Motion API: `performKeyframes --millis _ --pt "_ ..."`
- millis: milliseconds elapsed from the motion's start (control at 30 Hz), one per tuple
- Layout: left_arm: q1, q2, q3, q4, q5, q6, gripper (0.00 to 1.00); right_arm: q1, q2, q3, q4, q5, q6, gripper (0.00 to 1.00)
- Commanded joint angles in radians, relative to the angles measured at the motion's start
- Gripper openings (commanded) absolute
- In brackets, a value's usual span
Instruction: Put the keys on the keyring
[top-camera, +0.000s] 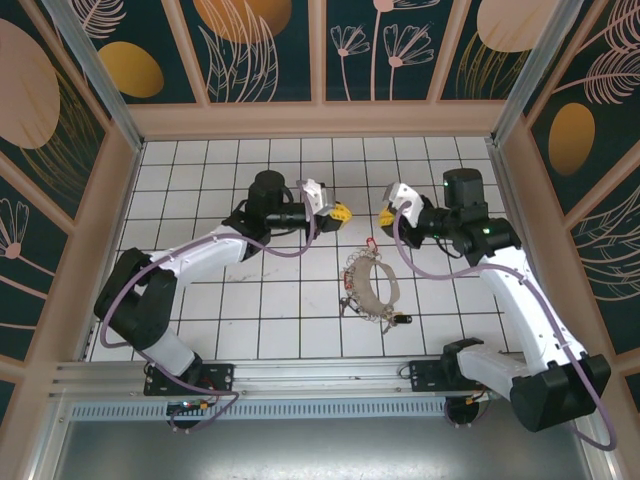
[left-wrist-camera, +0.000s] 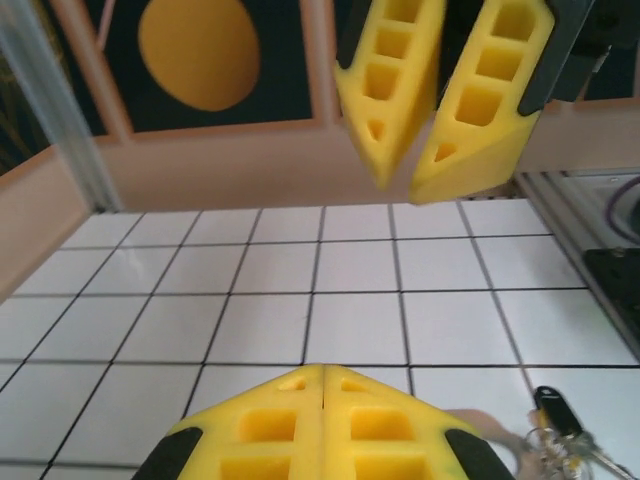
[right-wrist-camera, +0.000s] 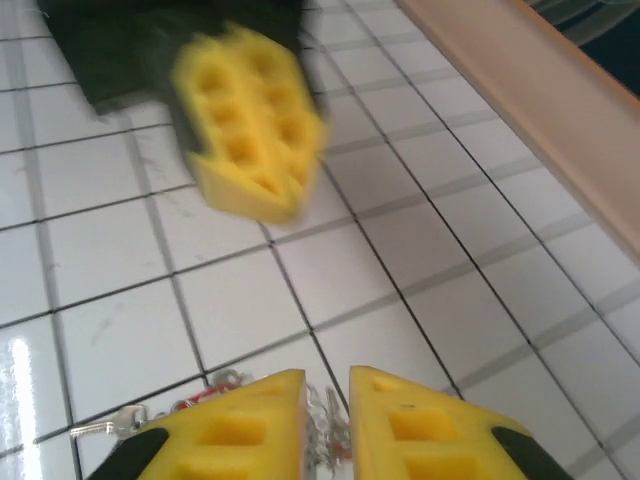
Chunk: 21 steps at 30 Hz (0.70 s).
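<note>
Small keys, tricky pinch

We can see the keys; we judge them light, loose and slippery, best pinched by the tag. The keyring (top-camera: 386, 290) lies flat at centre frame. Left gripper (top-camera: 342, 212) pressed together, right gripper (top-camera: 386, 216) slightly parted

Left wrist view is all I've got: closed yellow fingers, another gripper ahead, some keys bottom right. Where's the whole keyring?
Observer: From above, the keyring lies flat on the tiles, closer to the near edge than the left gripper and right gripper.
Operator: Anything red on it?
Observer: Yes, a red tag at its far edge, roughly below the gap between those grippers.
</note>
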<state>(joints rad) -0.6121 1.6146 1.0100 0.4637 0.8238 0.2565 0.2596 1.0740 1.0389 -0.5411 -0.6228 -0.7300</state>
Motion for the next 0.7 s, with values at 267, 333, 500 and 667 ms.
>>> performKeyframes --millis 267,333,500,667 --pt "0.071 -0.066 -0.083 -0.029 -0.275 -0.017 0.11 -0.047 0.023 -0.155 -0.056 0.119 1.083 0.18" --pt "0.081 -0.075 -0.099 -0.023 -0.366 -0.061 0.16 0.046 0.004 -0.217 -0.08 0.143 1.15 0.2" --pt "0.097 -0.121 -0.143 -0.02 -0.48 -0.106 0.18 0.207 -0.098 -0.351 -0.116 0.218 1.258 0.22" --pt "0.103 -0.143 -0.181 -0.013 -0.555 -0.121 0.19 0.238 -0.125 -0.472 -0.106 0.268 1.301 0.29"
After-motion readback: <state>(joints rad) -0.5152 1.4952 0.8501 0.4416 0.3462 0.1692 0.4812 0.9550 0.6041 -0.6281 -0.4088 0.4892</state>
